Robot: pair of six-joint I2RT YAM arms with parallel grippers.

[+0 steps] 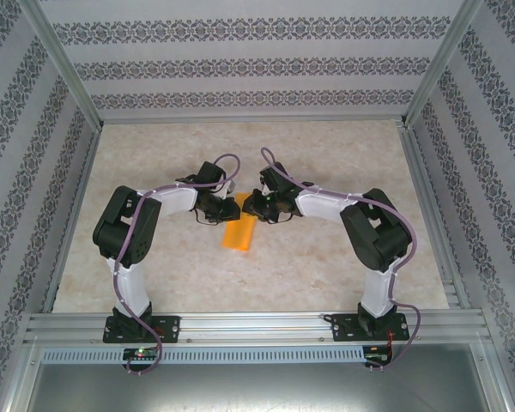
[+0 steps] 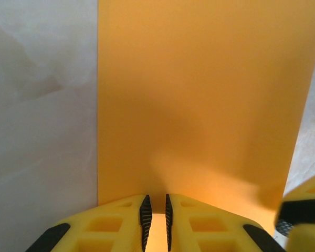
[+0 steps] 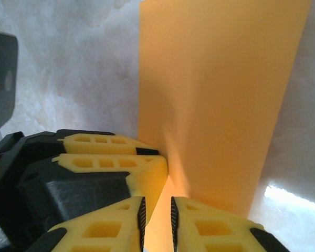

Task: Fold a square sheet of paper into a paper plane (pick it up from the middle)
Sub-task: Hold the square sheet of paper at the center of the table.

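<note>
Table [image 1: 343, 275]: pale marble-look surface that carries the sheet flat, probably so that creases can be pressed against it.
Orange paper [image 1: 239, 233]: lies at the table's middle as a narrow strip, apparently folded in half. Its long axis runs far to near, with the near end leaning slightly toward the table's left.
Left gripper [image 2: 156, 205]: over the table's middle, jaws narrow, slightly open above the strip.
Right gripper [image 3: 157, 205]: just beside it, jaws equally narrow on the paper.

Narrow orange paper [image 1: 239, 232] (folded lengthwise), mid-scene
</note>
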